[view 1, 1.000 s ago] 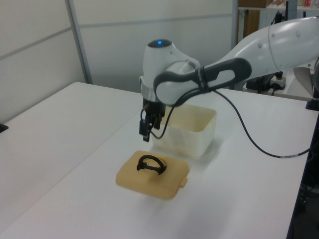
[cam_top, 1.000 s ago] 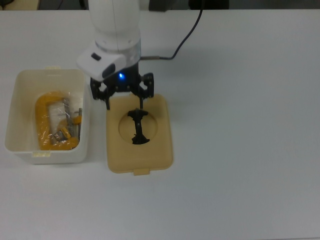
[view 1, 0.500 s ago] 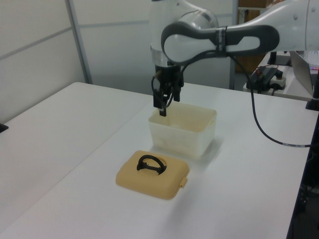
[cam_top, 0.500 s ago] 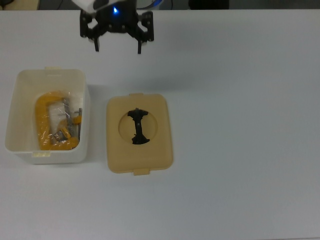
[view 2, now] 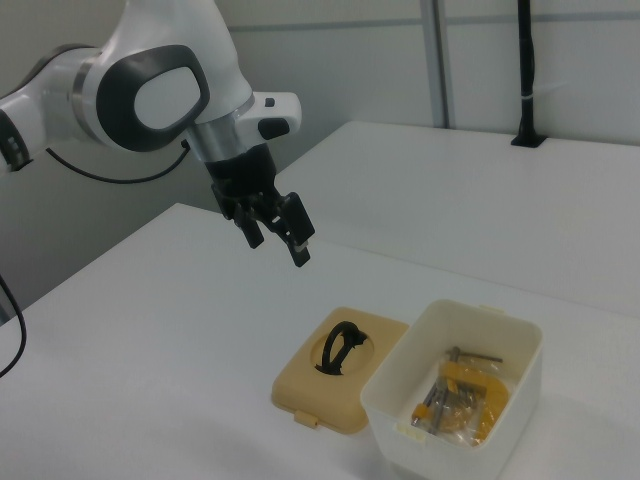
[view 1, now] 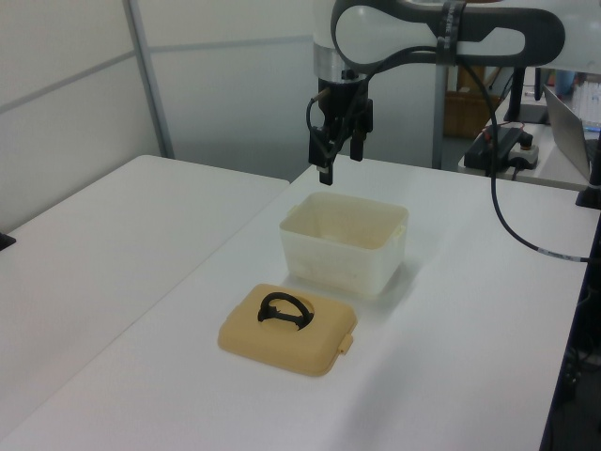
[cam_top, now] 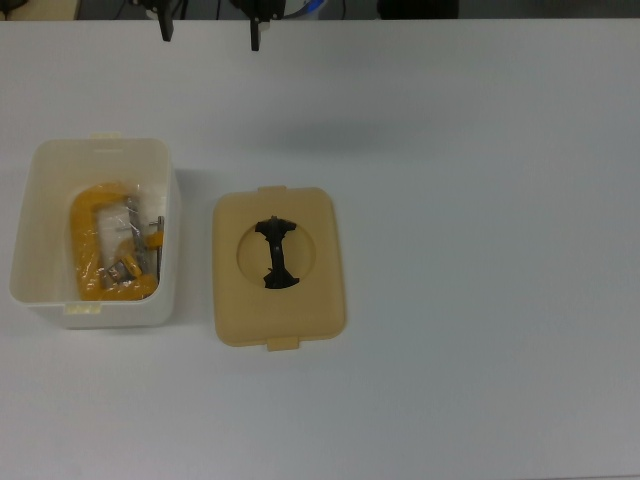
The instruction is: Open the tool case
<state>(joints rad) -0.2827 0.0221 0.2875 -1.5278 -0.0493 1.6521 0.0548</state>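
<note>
Now the tool case [cam_top: 95,232] stands open on the white table [cam_top: 480,250]: its white box sits near the top view's left edge, and its yellow lid [cam_top: 280,266] lies flat just beside it on the top view's right, a narrow strip of table between the two — not touching. The lid's black handle [cam_top: 275,253] stands up out of the round hollow in its middle, and small tabs stick out at the lid's near and far edges. Inside the box lie a yellow clamp [cam_top: 98,240] and some small metal parts [cam_top: 140,255], partly wrapped in clear plastic; which parts they are cannot be told. The gripper [view 2: 272,235] hangs in the air well above the table with its two fingers spread apart and nothing between them; in the top view only the fingertips [cam_top: 256,30] show at the upper edge, well apart from box and lid. In the left view the gripper is above the far side of the box. Wide bare table lies on the top view's right and along its lower part — plenty of room around the lid. A black cable [view 1: 502,202] hangs from the arm at the left view's right side.
</note>
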